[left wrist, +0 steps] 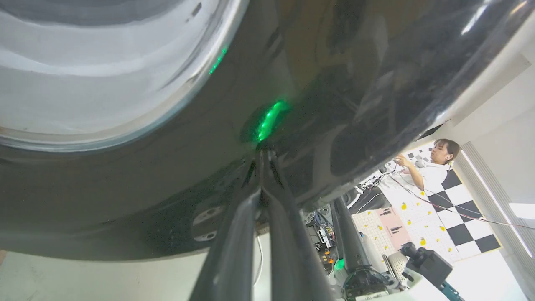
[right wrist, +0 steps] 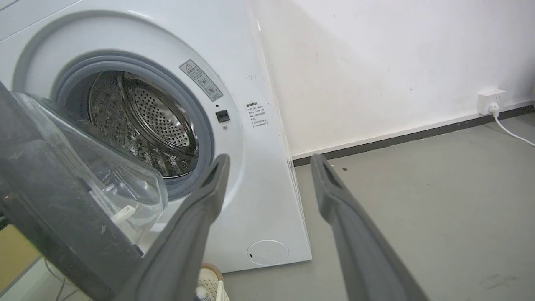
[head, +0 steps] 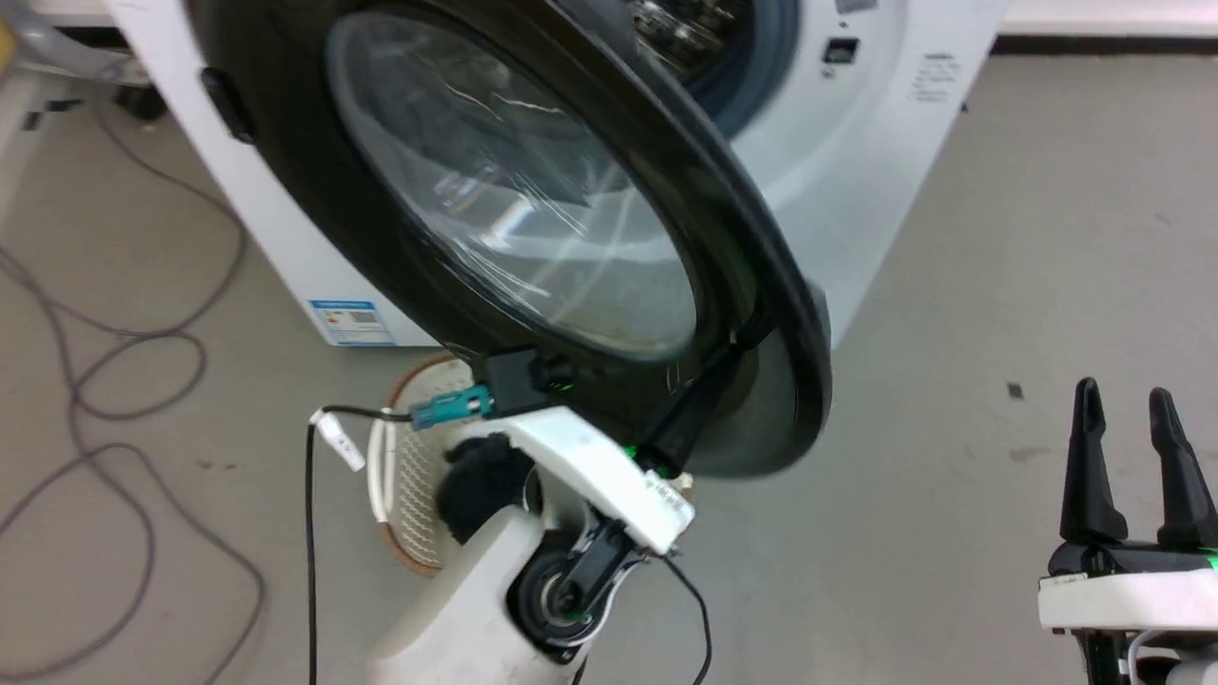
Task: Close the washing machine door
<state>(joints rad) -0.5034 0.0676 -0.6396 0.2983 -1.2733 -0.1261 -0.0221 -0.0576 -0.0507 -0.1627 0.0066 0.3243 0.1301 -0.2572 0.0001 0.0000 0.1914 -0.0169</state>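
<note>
The washing machine door, a glossy black round with a bulging clear window, stands partly open in front of the white washing machine. My left gripper is shut, its tips touching the door's lower black rim on the outer face. In the left wrist view the fingertips press together against the shiny door. My right gripper hangs open at the lower right, away from the door. The right wrist view, past my open gripper, takes in the steel drum and the door's inner glass bowl.
A cream woven basket holding something dark sits on the floor under the door. Grey cables loop over the floor at left. A person works at a bench far behind. A wall socket with a cord sits at right.
</note>
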